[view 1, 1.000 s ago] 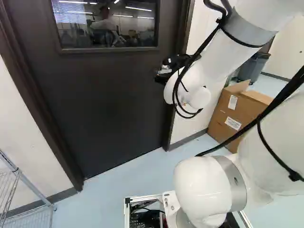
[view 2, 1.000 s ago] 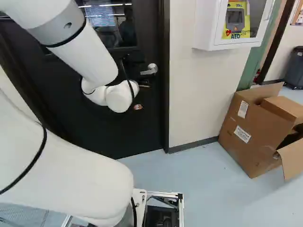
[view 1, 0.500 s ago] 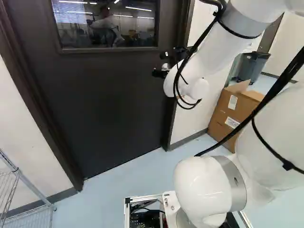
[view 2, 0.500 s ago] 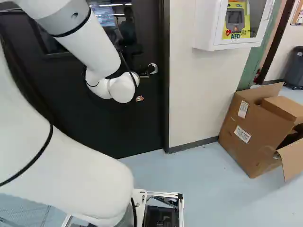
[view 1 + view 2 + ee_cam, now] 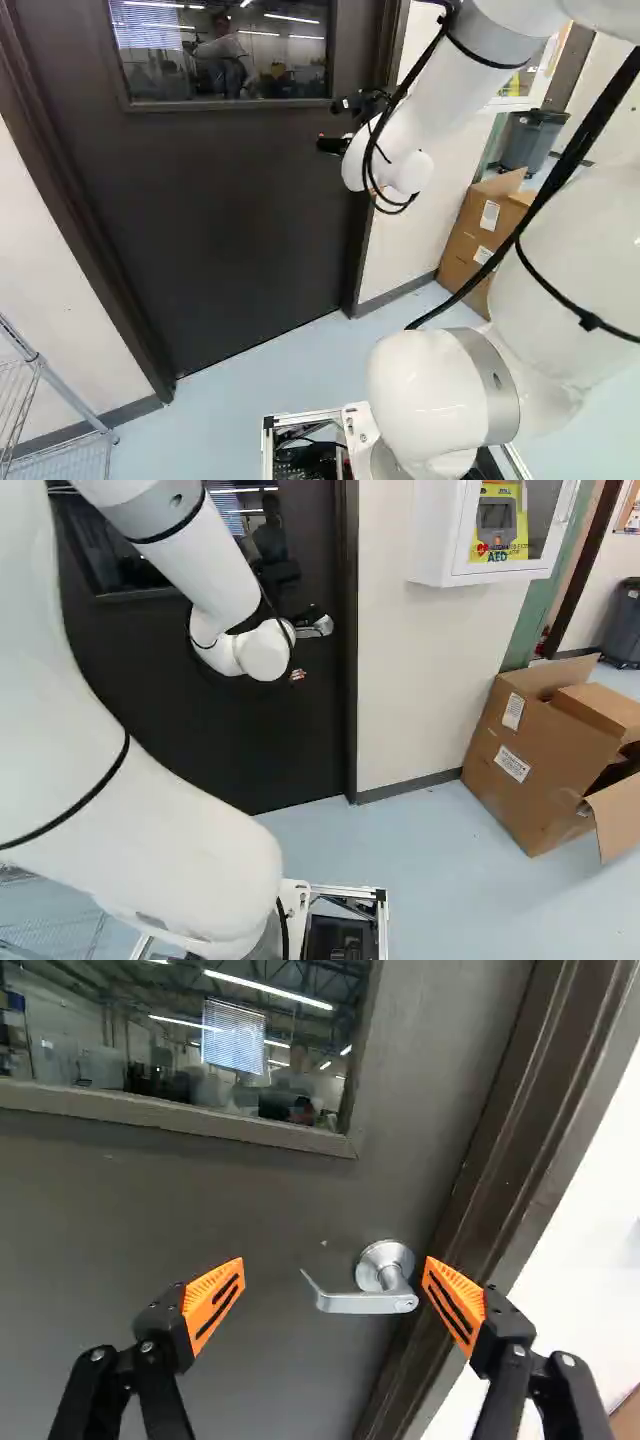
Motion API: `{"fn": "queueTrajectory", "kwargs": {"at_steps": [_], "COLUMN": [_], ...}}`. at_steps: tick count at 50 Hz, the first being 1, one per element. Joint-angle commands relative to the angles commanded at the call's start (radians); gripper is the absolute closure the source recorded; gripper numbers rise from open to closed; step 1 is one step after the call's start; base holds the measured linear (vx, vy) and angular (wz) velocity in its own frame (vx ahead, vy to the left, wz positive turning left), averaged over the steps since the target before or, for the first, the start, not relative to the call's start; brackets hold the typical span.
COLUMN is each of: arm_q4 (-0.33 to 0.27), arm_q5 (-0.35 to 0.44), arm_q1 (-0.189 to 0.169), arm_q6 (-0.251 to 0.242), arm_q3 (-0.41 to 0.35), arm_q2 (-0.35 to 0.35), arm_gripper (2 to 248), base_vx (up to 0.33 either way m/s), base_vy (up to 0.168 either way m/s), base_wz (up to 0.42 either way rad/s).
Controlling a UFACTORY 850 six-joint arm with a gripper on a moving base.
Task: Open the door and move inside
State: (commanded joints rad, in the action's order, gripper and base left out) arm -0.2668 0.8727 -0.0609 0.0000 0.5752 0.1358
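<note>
The gripper (image 5: 328, 124) stands wide, its orange-padded fingers (image 5: 205, 1297) spread either side of the lever handle (image 5: 365, 1303) in the wrist view; whether the nearer one touches it, I cannot tell. The lever's long axis crosses the gap between them, its free end pointing away from the door frame (image 5: 520, 1150). The handle sits on the dark door (image 5: 220, 220), below the window (image 5: 220, 50). Beyond the frame from the handle are a white cabinet (image 5: 436, 530) and, lower, a cardboard box (image 5: 545, 750). The arm (image 5: 215, 580) partly hides the handle in the right base view.
</note>
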Motion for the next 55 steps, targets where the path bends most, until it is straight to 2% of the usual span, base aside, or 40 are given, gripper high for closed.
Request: {"fn": "queueTrajectory", "kwargs": {"at_steps": [30, 55], "arm_q4": [0.0, 0.0], "arm_q5": [0.0, 0.0], "arm_q1": [0.041, 0.047], "arm_q6": [0.0, 0.0], "arm_q3": [0.063, 0.07], "arm_q2": [-0.07, -0.131], "arm_gripper": [3, 3], "base_vx": [0.0, 0.0], "base_vy": [0.0, 0.0], "base_wz": [0.0, 0.0]}}
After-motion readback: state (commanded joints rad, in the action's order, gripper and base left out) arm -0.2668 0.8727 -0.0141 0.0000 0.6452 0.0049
